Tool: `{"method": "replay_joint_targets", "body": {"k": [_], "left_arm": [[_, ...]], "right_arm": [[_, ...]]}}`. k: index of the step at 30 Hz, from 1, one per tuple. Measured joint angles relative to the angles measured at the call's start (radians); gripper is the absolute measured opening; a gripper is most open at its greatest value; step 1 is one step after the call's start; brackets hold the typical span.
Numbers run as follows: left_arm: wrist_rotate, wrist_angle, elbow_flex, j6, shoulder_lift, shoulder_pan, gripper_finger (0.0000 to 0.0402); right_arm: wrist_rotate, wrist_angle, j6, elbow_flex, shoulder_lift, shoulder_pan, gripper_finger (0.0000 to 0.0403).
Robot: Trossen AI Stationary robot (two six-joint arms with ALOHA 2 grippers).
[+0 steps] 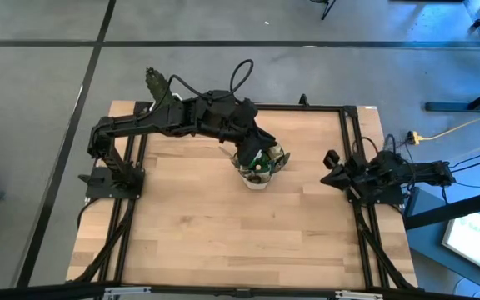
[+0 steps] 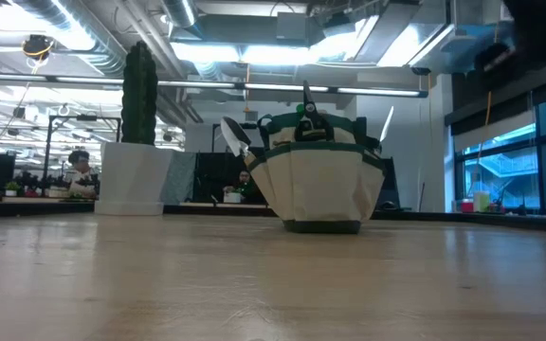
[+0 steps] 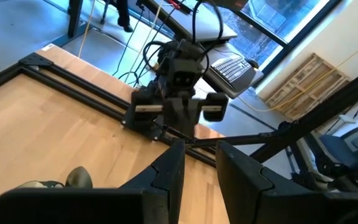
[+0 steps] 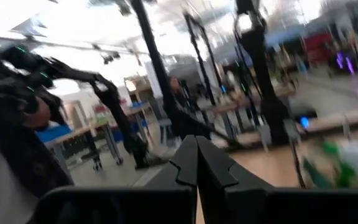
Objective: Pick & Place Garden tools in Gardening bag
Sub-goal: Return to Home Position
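— Gardening bag [image 2: 317, 189]: where does it sit?

— On the table [image 1: 223, 242], near the middle, a little toward 1 o'clock in the high view. It stands upright, with its long axis horizontal and its wide mouth facing straight up.

— And the arms?

— The left arm [image 1: 165, 121] reaches in from the 9 o'clock edge. The left gripper [image 3: 201, 152] hangs over the bag, fingers parted, with nothing between them. The right arm [image 1: 390, 173] is folded at the 3 o'clock edge. The right gripper [image 4: 196, 146] has its fingers pressed together, empty.

— Anything nearby?

— A cactus [image 2: 140, 90] in a white pot [image 2: 131, 178], on the table, near the 11 o'clock corner.

— The garden tools [image 2: 303, 118]?

— They stand in the bag, sticking up out of the mouth. In the low view a silver trowel blade [image 2: 235, 140] leans toward 10 o'clock.
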Motion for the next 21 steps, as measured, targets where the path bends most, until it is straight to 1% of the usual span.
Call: {"method": "replay_joint_targets", "body": {"k": [2,6,8,15,21], "left_arm": [[0.0,0.0,0.0,-0.001,0.0,0.0,0.0086],[0.0,0.0,0.0,-0.002,0.0,0.0,0.0086],[-0.004,0.0,0.0,-0.003,0.0,0.0,0.0086],[-0.005,-0.004,0.0,-0.001,0.0,0.0,0.0086],[-0.02,-0.035,0.0,0.075,0.0,-0.004,0.0083]], "right_arm": [[0.015,-0.056,0.018,-0.005,0.0,0.0,0.0],[0.023,-0.077,0.048,-0.063,0.0,-0.001,0.0],[0.052,-0.12,0.063,-0.068,0.001,0.0,0.0],[0.081,-0.1,0.038,-0.067,0.0,0.0,0.0],[0.123,-0.149,0.089,-0.067,0.0,0.0,0.0]]}}
